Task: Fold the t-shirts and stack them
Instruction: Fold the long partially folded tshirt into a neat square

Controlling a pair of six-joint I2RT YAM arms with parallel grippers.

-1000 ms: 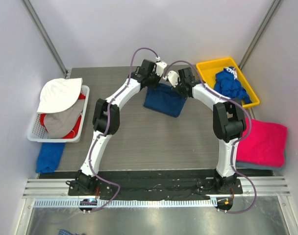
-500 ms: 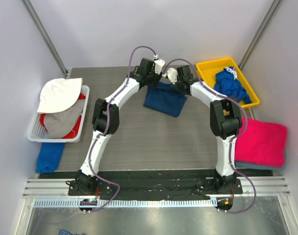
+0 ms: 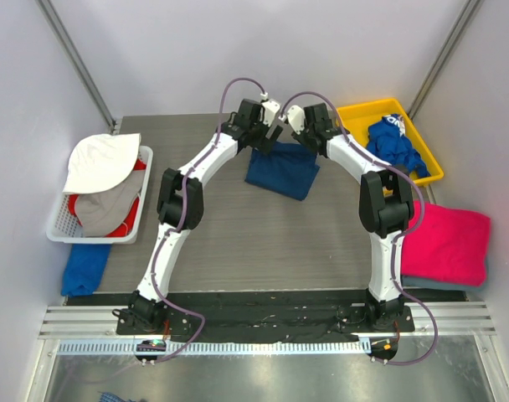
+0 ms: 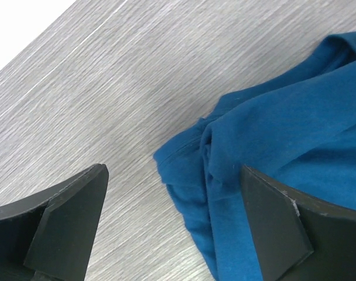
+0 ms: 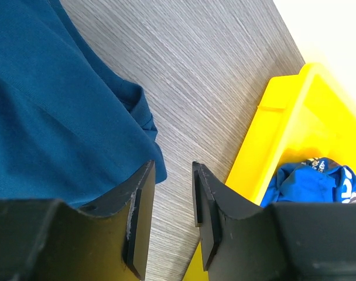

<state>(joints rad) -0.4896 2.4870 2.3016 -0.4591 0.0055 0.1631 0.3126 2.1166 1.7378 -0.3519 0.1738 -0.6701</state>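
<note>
A folded navy t-shirt [image 3: 281, 172] lies on the grey table, past its middle. My left gripper [image 3: 267, 138] hovers over the shirt's far left corner. In the left wrist view its jaws stand wide open [image 4: 173, 175], with the shirt's bunched corner [image 4: 271, 146] lying loose on the table between them. My right gripper [image 3: 302, 134] hangs at the far right corner, partly open [image 5: 172, 170], with only bare table in the gap and the shirt [image 5: 55, 111] beside its left finger. A royal-blue t-shirt [image 3: 394, 146] sits crumpled in the yellow bin [image 3: 355, 113]. A folded magenta-pink t-shirt [image 3: 449, 243] lies at the right.
A white basket [image 3: 146, 180] at the left edge holds a white t-shirt and grey and red cloth. A blue cloth [image 3: 85, 268] lies just in front of it. The yellow bin's wall [image 5: 271, 146] stands close to the right gripper's right finger. Grey walls surround the table.
Both grippers have opened and let go of the navy shirt's far edge, the left one much wider. The right gripper has drawn back slightly toward the far side.
</note>
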